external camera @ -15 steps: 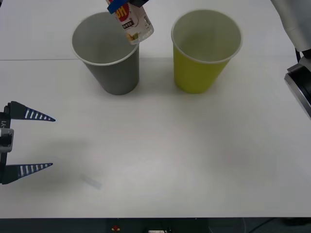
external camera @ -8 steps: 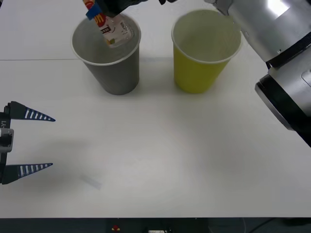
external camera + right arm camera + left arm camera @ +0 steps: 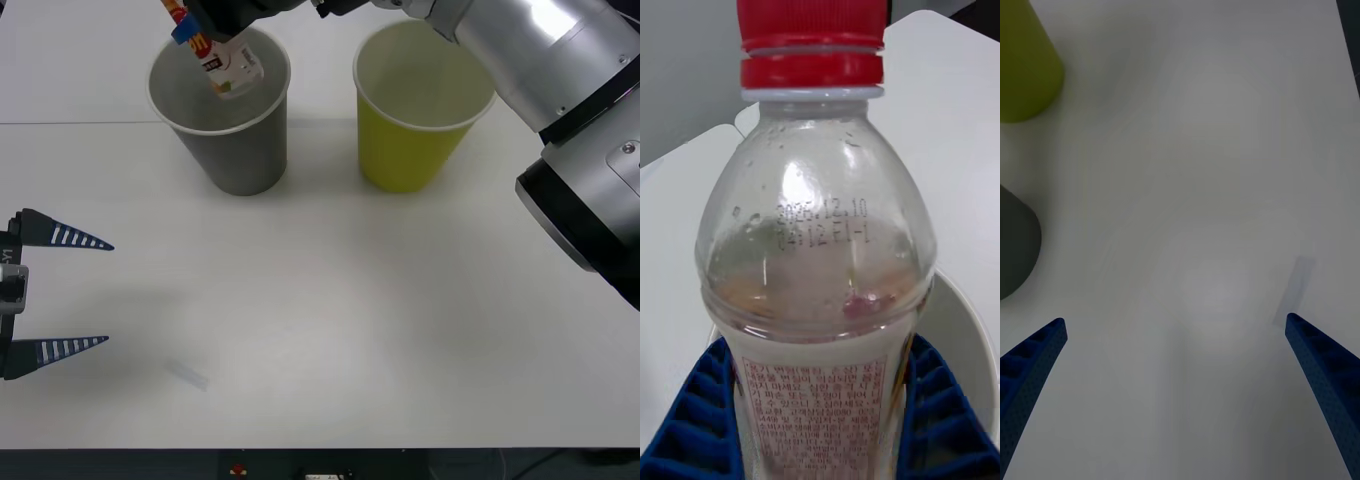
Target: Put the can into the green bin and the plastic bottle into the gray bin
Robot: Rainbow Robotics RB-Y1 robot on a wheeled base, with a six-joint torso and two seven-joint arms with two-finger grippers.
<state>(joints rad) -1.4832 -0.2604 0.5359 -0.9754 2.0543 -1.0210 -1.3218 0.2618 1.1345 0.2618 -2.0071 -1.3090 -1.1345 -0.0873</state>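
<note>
The plastic bottle (image 3: pixel 228 62) is held tilted over the mouth of the gray bin (image 3: pixel 222 112), its lower end already below the white rolled rim and its capped end leaning outward beyond the far-left part of that rim. It is clamped by the right gripper (image 3: pixel 205 25), whose blue ribbed fingers (image 3: pixel 696 420) are closed against both sides of the labelled body; in the right wrist view the plastic bottle (image 3: pixel 816 255) is seen with the red cap above and a curve of the bin rim (image 3: pixel 970 352) behind it. The right arm is extended from the right side across the top of the green bin (image 3: pixel 422 100), which stands just beside the gray bin on its right, the two cups being apart with a narrow gap of bare table (image 3: pixel 330 320) between them.

The left gripper (image 3: pixel 60 293) is held well in front of the gray bin and to its left, near the table's left edge, with its fingers (image 3: pixel 1030 367) spread wide and nothing between them. A broad stretch of open white surface is left between this gripper and the gray bin.
</note>
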